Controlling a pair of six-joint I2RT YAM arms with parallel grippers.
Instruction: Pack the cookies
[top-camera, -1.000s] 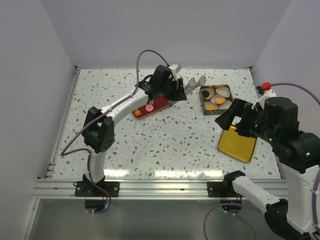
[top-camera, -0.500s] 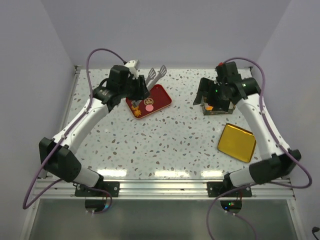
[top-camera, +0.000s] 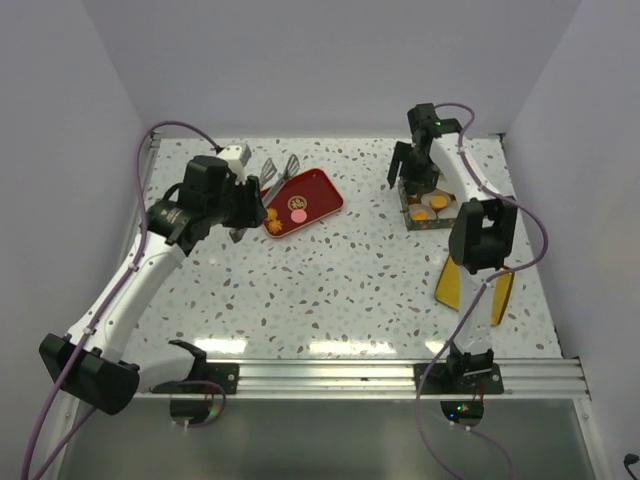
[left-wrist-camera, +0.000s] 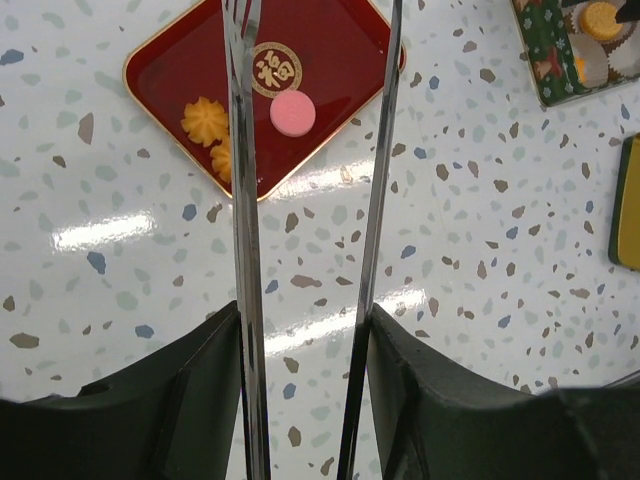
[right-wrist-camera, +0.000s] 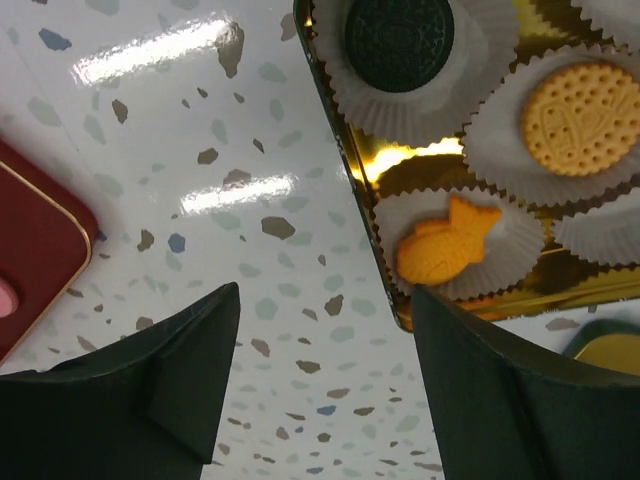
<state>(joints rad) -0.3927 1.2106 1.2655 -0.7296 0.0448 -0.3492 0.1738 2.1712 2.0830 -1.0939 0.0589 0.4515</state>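
Note:
The red tray (top-camera: 318, 192) holds one pink cookie (top-camera: 298, 214) and two orange cookies (top-camera: 275, 213). In the left wrist view the pink cookie (left-wrist-camera: 292, 112) and the orange cookies (left-wrist-camera: 204, 118) lie on the tray (left-wrist-camera: 330, 50). My left gripper (top-camera: 243, 205) (left-wrist-camera: 305, 320) is shut on metal tongs (left-wrist-camera: 243, 200), whose arms stand apart and point over the tray. My right gripper (top-camera: 411, 182) (right-wrist-camera: 325, 300) is open and empty beside the left edge of the cookie tin (top-camera: 433, 208). The tin (right-wrist-camera: 350, 160) holds a dark cookie (right-wrist-camera: 398, 40), a round orange biscuit (right-wrist-camera: 580, 120) and a fish-shaped one (right-wrist-camera: 450, 250) in white paper cups.
A gold lid (top-camera: 452, 283) lies at the near right, partly behind the right arm. White walls close in the speckled table (top-camera: 330, 290) on three sides. The tin (left-wrist-camera: 560, 60) and the lid (left-wrist-camera: 630, 200) show at the right in the left wrist view.
My left gripper has drawn back to the left and nearer with the tongs, off the tray's left end. The right arm has swung to the far side, with its gripper still by the tin.

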